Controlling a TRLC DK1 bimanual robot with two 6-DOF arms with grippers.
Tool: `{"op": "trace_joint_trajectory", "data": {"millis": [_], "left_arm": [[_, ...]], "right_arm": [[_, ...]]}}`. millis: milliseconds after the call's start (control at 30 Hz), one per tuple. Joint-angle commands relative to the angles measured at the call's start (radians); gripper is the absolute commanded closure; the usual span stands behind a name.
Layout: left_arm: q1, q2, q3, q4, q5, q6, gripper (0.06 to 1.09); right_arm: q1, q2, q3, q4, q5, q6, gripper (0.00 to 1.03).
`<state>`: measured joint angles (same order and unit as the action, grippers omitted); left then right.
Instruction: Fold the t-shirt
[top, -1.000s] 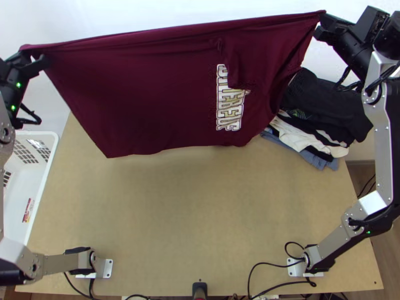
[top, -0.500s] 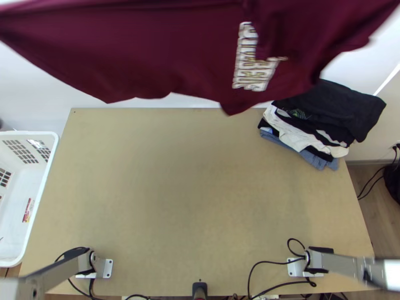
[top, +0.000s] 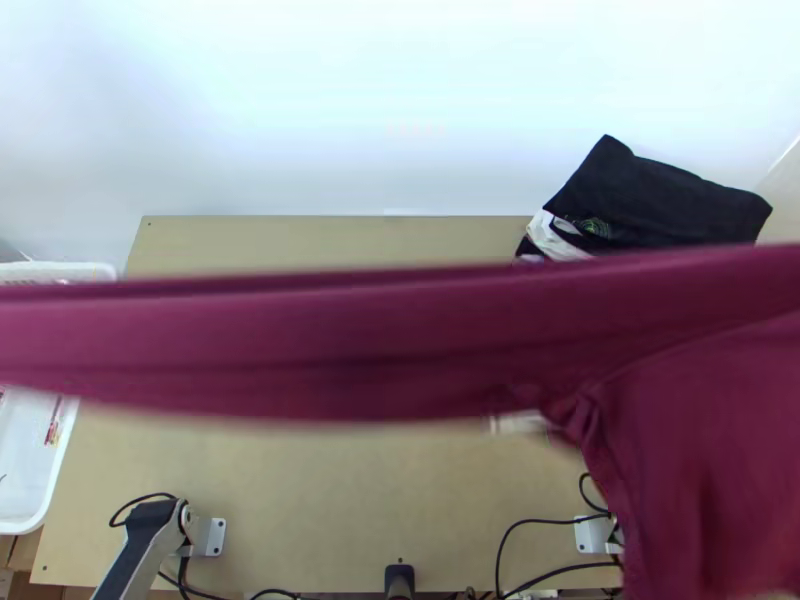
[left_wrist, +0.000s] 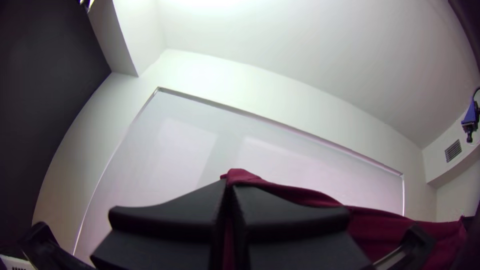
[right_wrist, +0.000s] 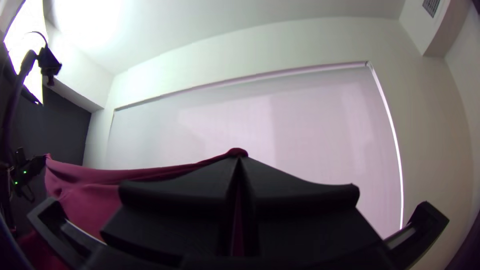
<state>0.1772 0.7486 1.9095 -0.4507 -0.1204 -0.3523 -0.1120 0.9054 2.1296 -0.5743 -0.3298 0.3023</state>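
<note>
The maroon t-shirt hangs in the air across the whole top view, blurred, high above the table, with a hanging part low at the right. In the left wrist view my left gripper is shut on a corner of the t-shirt, whose upper edge runs taut off to one side. My right gripper pinches another corner of the t-shirt in the right wrist view, its two black fingers together. The cloth is stretched between both grippers.
A stack of folded clothes lies at the table's far right corner. A white basket stands beside the table's left edge. Cables run along the near edge of the wooden table.
The t-shirt first rose up the top view and out past its upper edge; now it spans the middle, closer to the near side. Both arms have left their earlier places at the sides.
</note>
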Motion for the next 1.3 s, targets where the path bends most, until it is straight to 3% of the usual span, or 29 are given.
{"op": "trace_joint_trajectory", "data": {"millis": [0, 333, 600, 700, 933, 1267], "left_arm": [[-0.016, -0.072, -0.185, -0.045, 0.001, -0.016, 1.05], [-0.059, -0.437, -0.945, -0.062, 0.021, 0.078, 1.05], [-0.053, -0.483, -1.376, 0.164, 0.051, 0.111, 1.05], [-0.047, -0.37, -1.402, 0.273, 0.07, 0.087, 1.05], [0.013, -0.002, -1.363, 0.471, 0.125, 0.07, 1.05], [0.024, 0.425, -1.185, 0.544, 0.148, 0.073, 1.05]], "right_arm": [[0.006, -0.034, -0.151, -0.016, 0.017, 0.008, 1.0], [0.014, -0.212, -0.797, 0.07, 0.014, 0.044, 1.0], [0.038, -0.234, -1.231, 0.255, 0.014, 0.09, 1.0], [0.054, -0.2, -1.333, 0.37, 0.014, 0.104, 1.0], [0.115, 0.056, -1.35, 0.455, 0.015, 0.126, 1.0], [0.155, 0.383, -1.225, 0.564, 0.041, 0.126, 1.0]]}}
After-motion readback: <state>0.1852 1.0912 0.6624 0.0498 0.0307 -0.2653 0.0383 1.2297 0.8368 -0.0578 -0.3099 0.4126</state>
